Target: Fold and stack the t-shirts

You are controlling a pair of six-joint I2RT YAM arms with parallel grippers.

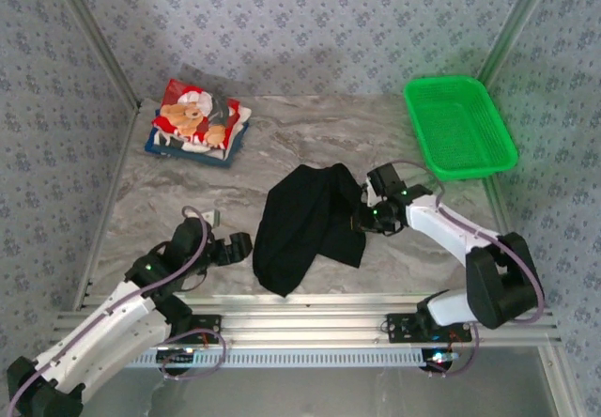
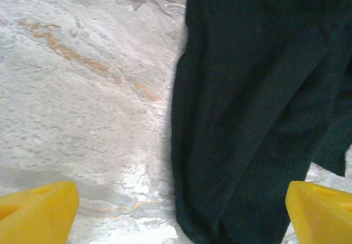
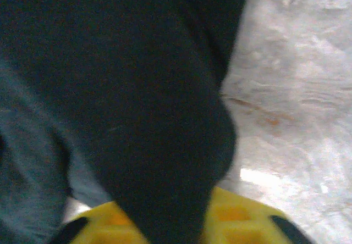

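- The left claw stands wide, nothing between its yellow fingertips. It hovers low over the grey marble-patterned counter, just beside the lower left edge of the large plain black cloth t-shirt.
- The right claw is narrow, at the black shirt's right edge. In the right wrist view a fold of the black cloth hangs down between its yellow fingers. I cannot tell whether they pinch it.
- The black shirt lies crumpled in the centre of the top view, between the two claws, reaching down to the counter's near edge.
- In the upper left of the top view, the red-and-white teddy-bear print t-shirt lies folded on top of the dark blue t-shirt, well apart from the black one.
- A green plastic mesh basket sits in the upper right.
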